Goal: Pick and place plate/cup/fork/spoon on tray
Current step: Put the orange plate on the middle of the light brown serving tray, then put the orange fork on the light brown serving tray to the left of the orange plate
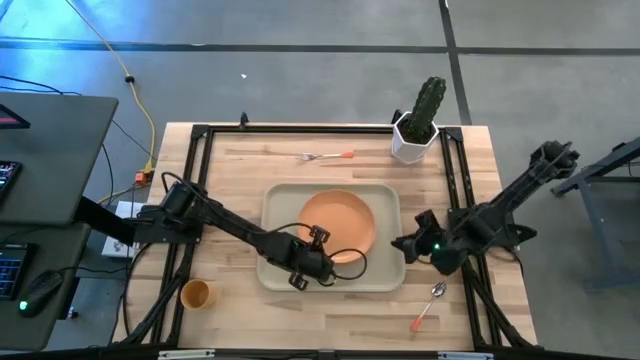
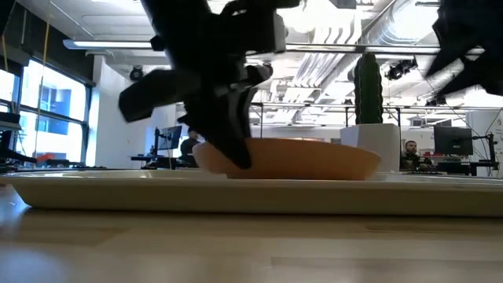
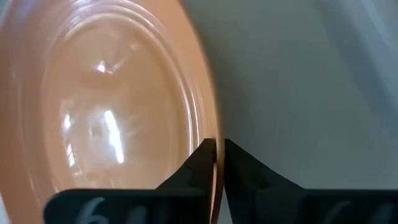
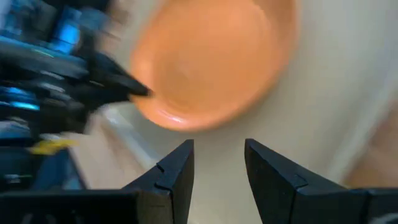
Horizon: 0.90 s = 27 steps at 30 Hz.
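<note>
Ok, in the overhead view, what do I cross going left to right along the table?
cup → left pincer, at the near rim of the plate on the tray → right pincer, open beside the tray → spoon.

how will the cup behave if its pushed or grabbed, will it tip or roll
The cup stands upright on the bare wood table, apart from the tray, so a low push would probably slide it. It looks small, likely light, so a high nudge could tip it. Being round, it would probably roll once on its side.
</note>
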Each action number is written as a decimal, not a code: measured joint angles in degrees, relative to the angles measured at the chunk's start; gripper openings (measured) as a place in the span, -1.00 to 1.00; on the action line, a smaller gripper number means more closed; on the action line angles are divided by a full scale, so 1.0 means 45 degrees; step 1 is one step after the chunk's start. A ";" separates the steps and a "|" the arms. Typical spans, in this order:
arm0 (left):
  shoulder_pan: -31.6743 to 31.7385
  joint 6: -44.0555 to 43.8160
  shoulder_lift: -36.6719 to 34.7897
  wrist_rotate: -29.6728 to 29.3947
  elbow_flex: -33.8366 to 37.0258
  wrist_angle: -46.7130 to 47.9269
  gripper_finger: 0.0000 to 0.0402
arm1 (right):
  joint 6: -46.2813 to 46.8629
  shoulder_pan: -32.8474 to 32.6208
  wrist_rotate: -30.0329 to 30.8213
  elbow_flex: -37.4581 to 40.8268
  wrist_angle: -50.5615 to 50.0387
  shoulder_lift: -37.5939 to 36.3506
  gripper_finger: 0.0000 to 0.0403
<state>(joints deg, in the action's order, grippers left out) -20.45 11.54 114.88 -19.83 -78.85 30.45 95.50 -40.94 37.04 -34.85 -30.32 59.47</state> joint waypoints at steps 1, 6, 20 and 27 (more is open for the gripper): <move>0.0000 -0.0073 -0.0113 0.0180 0.0000 -0.0037 -0.83 | 0.0440 -0.0146 -0.0143 0.0000 -0.0279 0.0185 -0.34; 0.0005 -0.0674 -0.0806 0.0315 -0.0014 -0.0373 -0.55 | 0.1764 -0.0712 -0.0347 0.0000 -0.0560 0.0990 -0.34; 0.1981 -0.7407 -0.4700 -0.1988 0.0326 0.1863 0.07 | -1.1179 0.7071 -0.3344 0.0000 0.1486 0.1060 -0.34; 0.4154 -0.6721 -0.7140 -0.0341 0.2703 0.1834 0.06 | -1.5952 1.1808 -0.6132 -0.0646 0.5880 0.2980 -0.34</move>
<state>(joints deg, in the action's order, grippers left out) -1.75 -18.71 82.74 -21.37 -66.68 38.70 23.71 12.20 9.45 -37.76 -3.86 72.88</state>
